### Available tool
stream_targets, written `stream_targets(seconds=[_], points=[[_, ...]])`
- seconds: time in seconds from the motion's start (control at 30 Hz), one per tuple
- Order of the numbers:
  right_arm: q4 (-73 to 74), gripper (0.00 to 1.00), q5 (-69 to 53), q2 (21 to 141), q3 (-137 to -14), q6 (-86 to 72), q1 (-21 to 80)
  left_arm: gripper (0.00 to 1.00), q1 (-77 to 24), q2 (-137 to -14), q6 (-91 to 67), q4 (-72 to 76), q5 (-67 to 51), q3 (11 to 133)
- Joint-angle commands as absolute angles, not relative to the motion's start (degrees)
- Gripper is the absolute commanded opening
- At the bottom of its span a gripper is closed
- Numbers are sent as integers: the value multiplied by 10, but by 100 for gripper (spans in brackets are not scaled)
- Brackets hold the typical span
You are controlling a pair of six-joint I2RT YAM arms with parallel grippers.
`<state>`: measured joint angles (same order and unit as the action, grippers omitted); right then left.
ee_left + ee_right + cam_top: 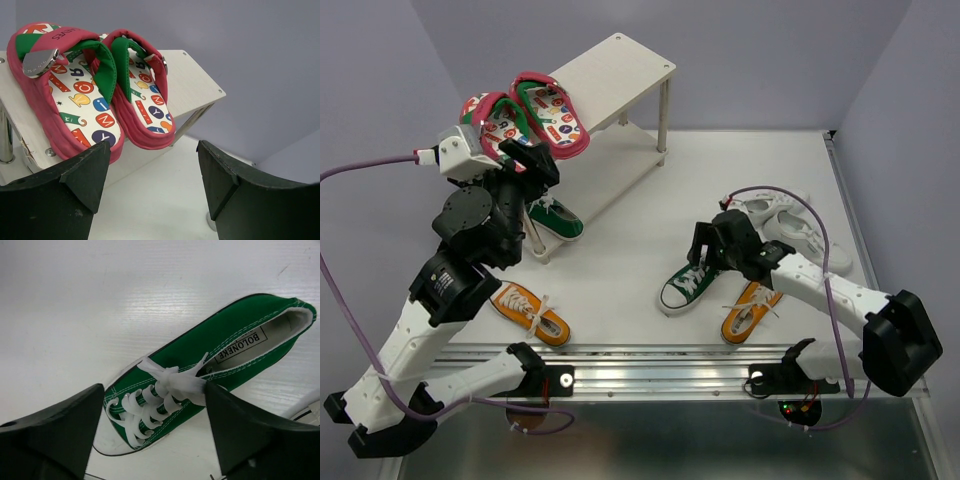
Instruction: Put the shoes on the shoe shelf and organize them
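The pink-red flip-flops (535,112) (90,90) lie side by side on the left end of the shoe shelf's (615,70) top board. My left gripper (533,160) (152,145) hovers open just in front of them, holding nothing. One green sneaker (558,218) sits on the lower board. The other green sneaker (688,285) (200,365) lies on the table. My right gripper (705,252) (154,387) is open right above its laces, one finger on each side. Orange sneakers lie at front left (530,313) and front right (750,312). White sneakers (790,225) lie at the right.
The shelf's (192,87) right half of the top board is bare. A purple cable (820,215) from the right arm loops over the white sneakers. A metal rail (650,375) runs along the table's near edge. Walls close in behind and on both sides.
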<state>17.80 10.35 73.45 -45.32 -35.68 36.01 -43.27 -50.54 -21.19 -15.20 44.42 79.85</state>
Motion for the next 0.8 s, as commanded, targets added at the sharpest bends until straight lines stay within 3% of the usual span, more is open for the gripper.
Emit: stream_targets(seconds=[0.0, 0.03, 0.33, 0.5, 0.77], points=[[195, 95, 151, 691, -495, -331, 360, 82, -430, -495, -212, -134, 456, 796], [211, 100, 152, 683, -494, -330, 360, 82, -430, -494, -212, -134, 456, 797], [251, 100, 28, 622, -421, -348, 360, 82, -430, -494, -206, -130, 459, 799], [177, 100, -92, 622, -364, -362, 360, 82, -430, -497, -205, -126, 457, 797], [49, 100, -148, 725, -371, -368, 379, 82, -430, -497, -211, -128, 454, 798]])
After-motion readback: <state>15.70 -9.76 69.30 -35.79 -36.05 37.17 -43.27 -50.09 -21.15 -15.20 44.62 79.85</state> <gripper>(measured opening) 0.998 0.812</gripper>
